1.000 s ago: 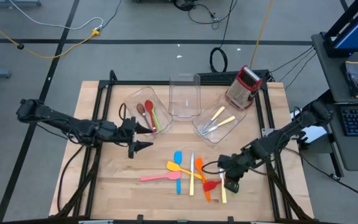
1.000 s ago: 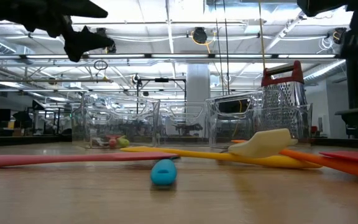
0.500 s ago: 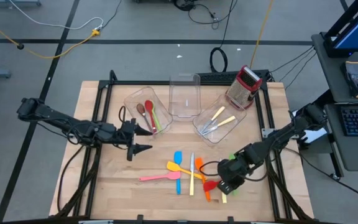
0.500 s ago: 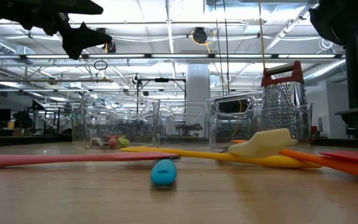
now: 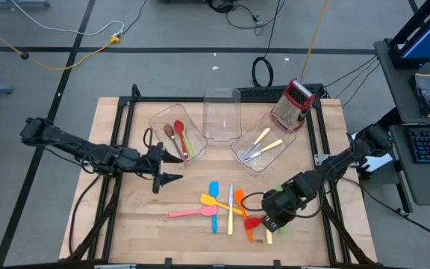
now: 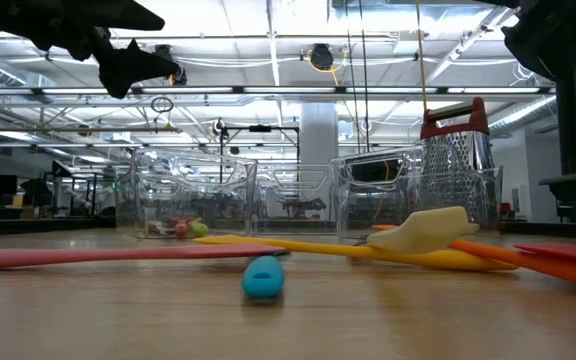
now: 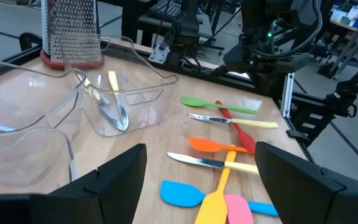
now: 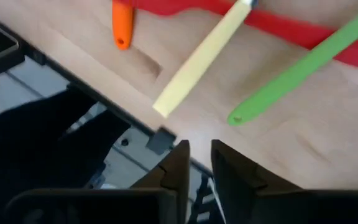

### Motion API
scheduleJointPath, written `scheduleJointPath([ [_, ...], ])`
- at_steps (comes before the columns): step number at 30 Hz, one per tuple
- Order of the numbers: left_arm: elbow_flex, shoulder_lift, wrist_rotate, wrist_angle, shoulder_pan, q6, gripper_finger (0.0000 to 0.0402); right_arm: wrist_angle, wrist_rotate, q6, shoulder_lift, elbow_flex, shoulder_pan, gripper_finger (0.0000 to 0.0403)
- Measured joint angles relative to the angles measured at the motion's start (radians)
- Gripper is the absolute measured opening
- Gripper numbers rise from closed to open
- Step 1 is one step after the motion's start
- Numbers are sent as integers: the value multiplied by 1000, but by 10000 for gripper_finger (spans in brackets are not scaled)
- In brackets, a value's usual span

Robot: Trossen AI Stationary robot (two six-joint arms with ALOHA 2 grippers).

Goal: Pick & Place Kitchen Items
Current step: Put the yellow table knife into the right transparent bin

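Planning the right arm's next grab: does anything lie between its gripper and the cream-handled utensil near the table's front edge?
Nothing visible does. In the right wrist view only bare wood lies between the right gripper and the cream handle. The green spatula handle lies beside it, not touching.

Right gripper (image 5: 269, 225) has moved since a second ago: it slid from beside the cream-handled knife (image 5: 267, 232) down toward the bench's (image 5: 125, 224) near edge, wrist turned. I now see its fingers (image 8: 178, 163) parted by a narrow gap, nothing between them, hanging over the bench top just short of the cream handle tip and the green spatula's (image 8: 303, 67) handle end. Green spatula now shows more beside the wrist.
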Motion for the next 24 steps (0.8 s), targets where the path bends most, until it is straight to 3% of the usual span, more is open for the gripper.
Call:
scheduleJointPath([
  [7,0,0,0,-3,0,-3,306,2,111,50,0,0,0,125],
  [16,0,0,0,-2,0,-3,306,9,114,132,1,0,12,184],
  [24,0,0,0,-1,0,2,306,128,115,160,67,0,17,212],
])
